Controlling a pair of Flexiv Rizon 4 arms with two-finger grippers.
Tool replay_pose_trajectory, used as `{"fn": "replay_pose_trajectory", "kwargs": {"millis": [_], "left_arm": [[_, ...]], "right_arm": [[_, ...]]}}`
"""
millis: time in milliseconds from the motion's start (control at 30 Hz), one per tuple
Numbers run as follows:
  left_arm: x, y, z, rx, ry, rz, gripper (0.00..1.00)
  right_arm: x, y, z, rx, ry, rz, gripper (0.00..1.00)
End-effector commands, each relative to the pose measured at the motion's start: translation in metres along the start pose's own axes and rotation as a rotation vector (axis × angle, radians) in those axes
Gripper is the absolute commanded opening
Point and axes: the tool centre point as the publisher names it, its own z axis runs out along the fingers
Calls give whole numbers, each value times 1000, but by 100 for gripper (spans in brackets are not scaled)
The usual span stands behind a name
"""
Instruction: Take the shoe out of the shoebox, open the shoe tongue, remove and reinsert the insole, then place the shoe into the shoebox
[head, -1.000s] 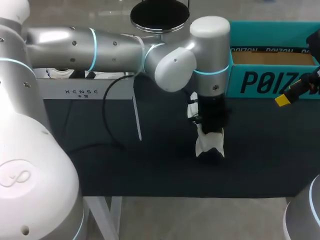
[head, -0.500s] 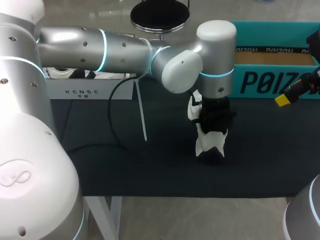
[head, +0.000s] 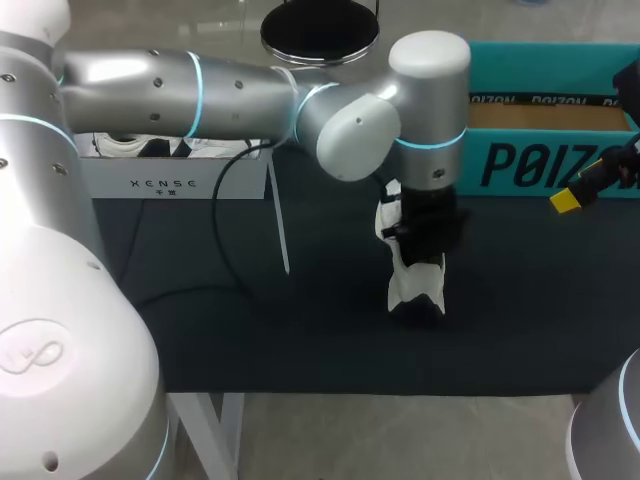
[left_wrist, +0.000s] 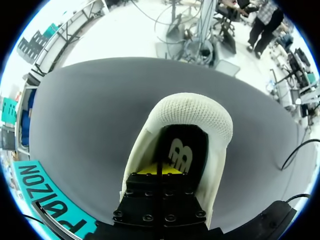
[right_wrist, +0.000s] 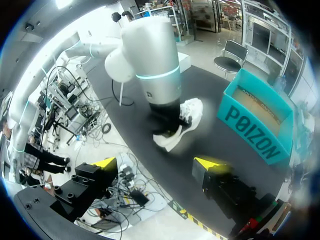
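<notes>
A white shoe (head: 408, 285) stands on the dark table, its opening upward. My left gripper (left_wrist: 160, 170) comes down into that opening from above. Its yellow tips are pressed together, shut, over the black insole (left_wrist: 183, 152); whether they pinch it I cannot tell. The shoe's mesh rim (left_wrist: 192, 111) curves just ahead of the fingers. The teal shoebox (head: 540, 150) is open at the back right. My right gripper (right_wrist: 157, 167) hangs open near the table's right edge, well apart from the shoe (right_wrist: 184, 120) and beside the shoebox (right_wrist: 255, 125).
A white open box with things in it (head: 278, 235) occupies the back left of the table. A black cable (head: 222, 255) loops down from my left arm onto the mat. Bare dark mat lies in front of the shoe.
My left arm's wrist swayed slightly right, then back, with the gripper staying in the shoe. The shoe has barely shifted. The right arm has not moved.
</notes>
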Motion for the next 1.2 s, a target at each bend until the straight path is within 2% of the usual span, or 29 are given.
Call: {"fn": "replay_pose_trajectory", "kwargs": {"millis": [33, 133, 467, 600, 900, 1200], "left_arm": [[0, -1, -7, -10, 1, 12, 0], [0, -1, -6, -13, 5, 21, 0], [10, -5, 45, 49, 28, 0, 0], [12, -6, 51, 57, 34, -1, 0], [10, -1, 18, 7, 28, 22, 0], [8, 2, -27, -44, -12, 41, 0]], "right_arm": [[-1, 2, 1, 5, 1, 0, 100], [-1, 2, 1, 5, 1, 0, 100], [-1, 2, 1, 5, 1, 0, 100], [-1, 2, 1, 5, 1, 0, 100], [-1, 2, 1, 5, 1, 0, 100], [-1, 2, 1, 5, 1, 0, 100]]}}
